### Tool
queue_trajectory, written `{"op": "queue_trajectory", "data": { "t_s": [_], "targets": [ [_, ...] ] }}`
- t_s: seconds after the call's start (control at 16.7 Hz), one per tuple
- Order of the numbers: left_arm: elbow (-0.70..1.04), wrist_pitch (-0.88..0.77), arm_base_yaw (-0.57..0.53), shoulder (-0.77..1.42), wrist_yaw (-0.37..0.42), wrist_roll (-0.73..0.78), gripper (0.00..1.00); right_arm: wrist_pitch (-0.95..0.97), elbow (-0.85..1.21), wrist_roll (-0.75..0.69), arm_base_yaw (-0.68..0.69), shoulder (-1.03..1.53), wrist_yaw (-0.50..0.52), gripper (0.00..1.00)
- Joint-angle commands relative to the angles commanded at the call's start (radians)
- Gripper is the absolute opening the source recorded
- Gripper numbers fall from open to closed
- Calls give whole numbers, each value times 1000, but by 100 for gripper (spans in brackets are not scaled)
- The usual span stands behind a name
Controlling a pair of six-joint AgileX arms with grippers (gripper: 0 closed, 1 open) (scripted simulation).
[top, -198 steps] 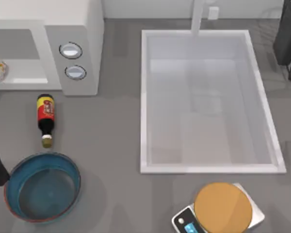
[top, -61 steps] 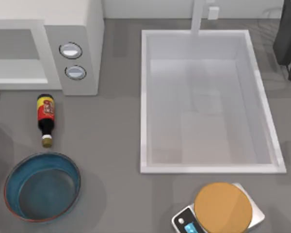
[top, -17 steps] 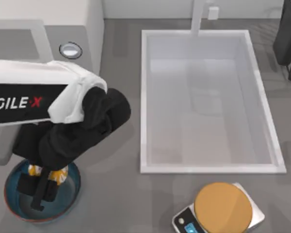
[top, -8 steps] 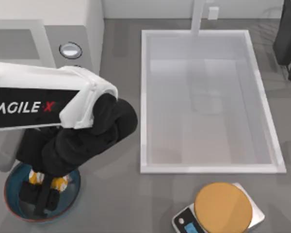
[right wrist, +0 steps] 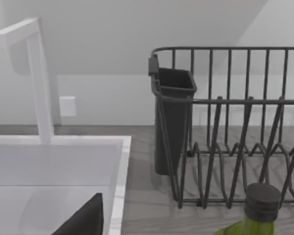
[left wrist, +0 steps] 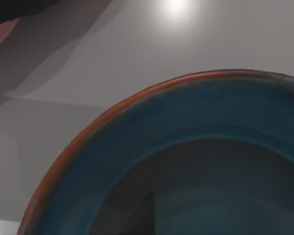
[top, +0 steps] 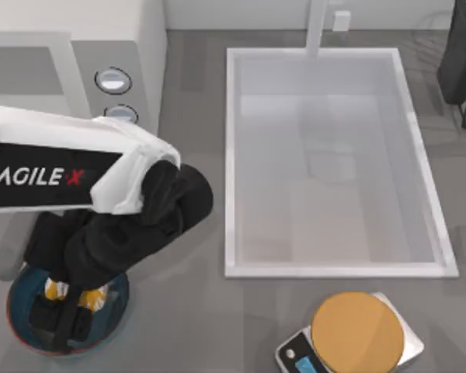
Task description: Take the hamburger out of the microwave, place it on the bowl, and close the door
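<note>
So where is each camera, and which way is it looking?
Top view: sits above the table and looks straight down. It sees the left arm's black left gripper over the bowl, with the hamburger at its fingers.
Left wrist view: sits on the left arm and looks close at the bowl's rim and the grey table.
Right wrist view: sits on the right arm, parked at the table's right, and faces the sink and a dark dish rack.
The top and left wrist views share the bowl.
</note>
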Motion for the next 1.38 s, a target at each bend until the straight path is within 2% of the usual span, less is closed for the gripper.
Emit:
{"op": "queue_trajectory", "data": {
  "t_s": [0.48, 0.84, 1.38],
  "targets": [
    [-59, 107, 30, 19, -17, 34, 0, 0, 0, 0, 0, 0, 0, 100],
    [-73, 118, 32, 34, -12, 37, 0, 0, 0, 0, 0, 0, 0, 100],
    [-73, 118, 32, 34, -12, 37, 68, 0, 0, 0, 0, 0, 0, 100]
  ]
}}
